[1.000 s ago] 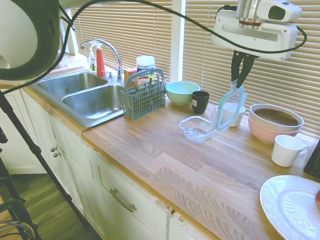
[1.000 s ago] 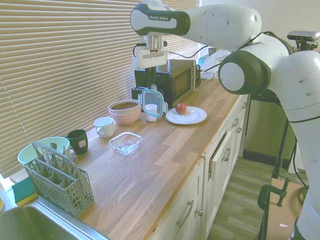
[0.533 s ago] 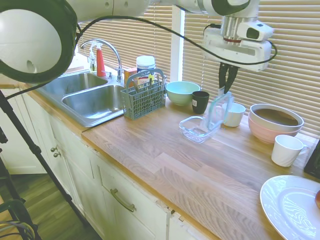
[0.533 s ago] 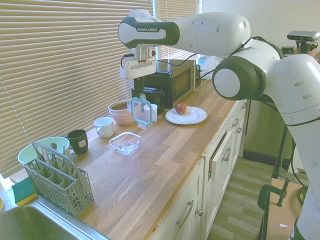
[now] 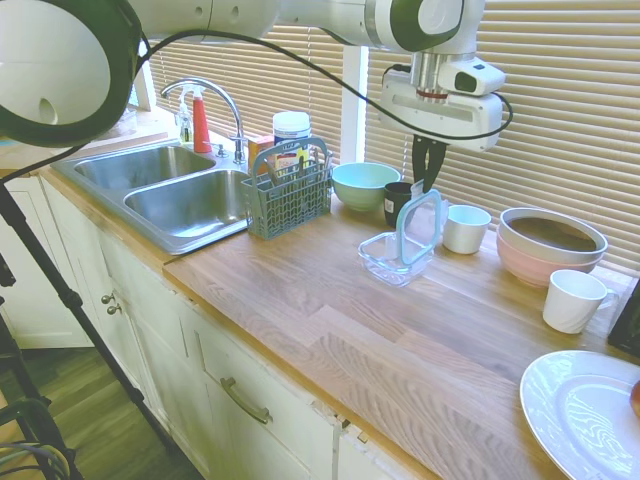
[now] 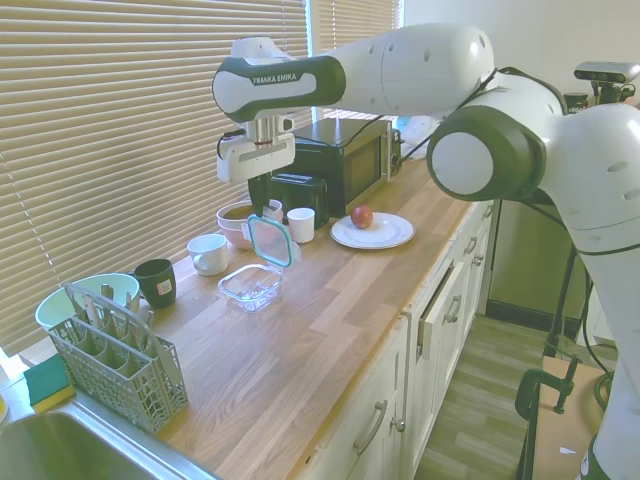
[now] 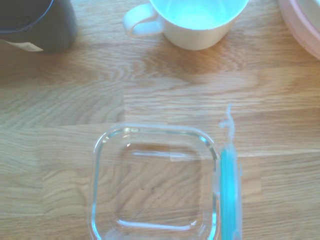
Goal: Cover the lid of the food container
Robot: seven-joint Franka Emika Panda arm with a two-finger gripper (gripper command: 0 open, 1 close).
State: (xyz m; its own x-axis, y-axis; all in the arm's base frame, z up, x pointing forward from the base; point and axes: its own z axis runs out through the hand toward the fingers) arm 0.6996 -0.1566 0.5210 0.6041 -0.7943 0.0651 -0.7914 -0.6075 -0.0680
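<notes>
Lid [image 5: 420,227] upright in pinching tool [image 5: 428,182], now lower, beside food container [image 5: 393,258].

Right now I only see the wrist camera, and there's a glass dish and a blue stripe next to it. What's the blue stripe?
Observer: It's the lid seen edge-on; the gripper pinches its top edge, so it hangs upright.
Operator: Is it on the dish?
Observer: No. Its lower edge hangs just above the food container, at the side nearer the pink bowl.
Operator: What else is near?
Observer: A mint-green bowl sits behind a dark cup, toward the sink.
</notes>
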